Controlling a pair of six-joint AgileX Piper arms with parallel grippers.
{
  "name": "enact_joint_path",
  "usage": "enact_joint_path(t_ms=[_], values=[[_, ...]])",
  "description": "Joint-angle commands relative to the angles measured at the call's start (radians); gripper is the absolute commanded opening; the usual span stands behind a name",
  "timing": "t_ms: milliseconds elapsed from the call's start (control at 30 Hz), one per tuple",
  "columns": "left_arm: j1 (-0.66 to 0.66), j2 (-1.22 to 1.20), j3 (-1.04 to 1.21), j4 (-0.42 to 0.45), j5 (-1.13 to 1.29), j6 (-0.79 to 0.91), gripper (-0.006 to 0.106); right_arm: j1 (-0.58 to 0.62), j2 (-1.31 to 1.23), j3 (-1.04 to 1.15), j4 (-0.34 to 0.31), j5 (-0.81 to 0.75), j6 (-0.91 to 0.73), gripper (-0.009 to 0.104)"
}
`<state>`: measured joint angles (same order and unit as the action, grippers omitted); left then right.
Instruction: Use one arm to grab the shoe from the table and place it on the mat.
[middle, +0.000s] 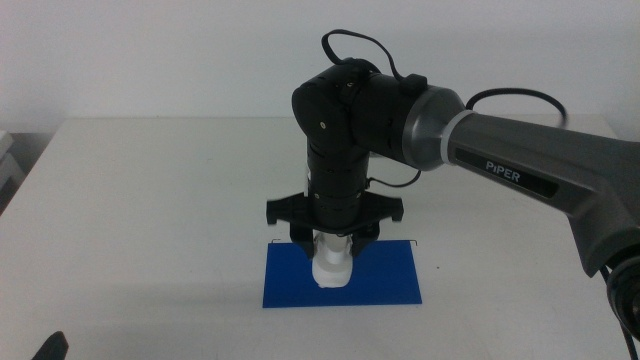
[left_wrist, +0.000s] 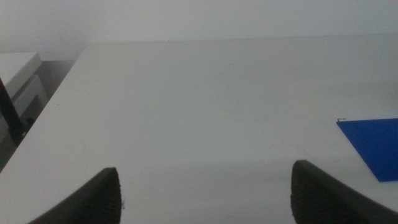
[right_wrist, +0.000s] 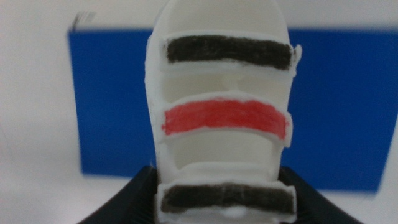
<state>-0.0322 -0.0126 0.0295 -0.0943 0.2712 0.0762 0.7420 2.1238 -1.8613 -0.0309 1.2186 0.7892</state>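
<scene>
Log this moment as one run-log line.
right gripper: shut on shoe, over mat | left gripper: open, waiting near table edge

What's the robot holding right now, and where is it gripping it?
The right gripper holds the shoe by its sides, over the mat.

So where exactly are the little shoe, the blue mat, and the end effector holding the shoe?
shoe (right_wrist: 225, 118): right wrist view, on its red stripe.
mat (middle: 390, 282): middle view, bare blue part beside the shoe.
right end effector (middle: 336, 240): middle view, between its fingertips, at the shoe.
</scene>
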Motion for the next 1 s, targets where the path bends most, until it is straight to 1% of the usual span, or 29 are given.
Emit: enact_joint_path(t_ms=[0,133,333,567,667,733,800,967], values=[[-0.005,-0.013,0.007,-0.007,-0.081,-0.005,0.094,-0.008,-0.069,-0.031,-0.011,0.069,-0.254,0.013],[-0.005,-0.013,0.007,-0.007,-0.081,-0.005,0.094,-0.008,-0.069,-0.031,-0.029,0.067,-0.613,0.013],[-0.005,-0.013,0.007,-0.007,-0.081,-0.005,0.094,-0.008,-0.069,-0.031,-0.03,0.064,-0.902,0.013],[-0.005,-0.013,0.007,-0.007,-0.081,-0.005,0.094,-0.009,-0.069,-0.031,-0.047,0.064,-1.327,0.013],[-0.005,-0.013,0.007,-0.007,-0.081,-0.005,0.094,-0.009,-0.069,-0.031,-0.053,0.064,-1.476,0.013],[-0.005,-0.013,0.007,-0.007,-0.081,-0.005,0.094,-0.009,-0.069,-0.031,-0.053,0.064,-1.539,0.013],[-0.005,-0.013,0.007,-0.007,-0.081,-0.005,0.094,-0.009,-0.069,-0.031,-0.053,0.064,-1.568,0.013],[-0.005,-0.013,0.007,-0.007,-0.081,-0.005,0.094,-0.009,-0.069,-0.031,-0.051,0.064,-1.567,0.013]])
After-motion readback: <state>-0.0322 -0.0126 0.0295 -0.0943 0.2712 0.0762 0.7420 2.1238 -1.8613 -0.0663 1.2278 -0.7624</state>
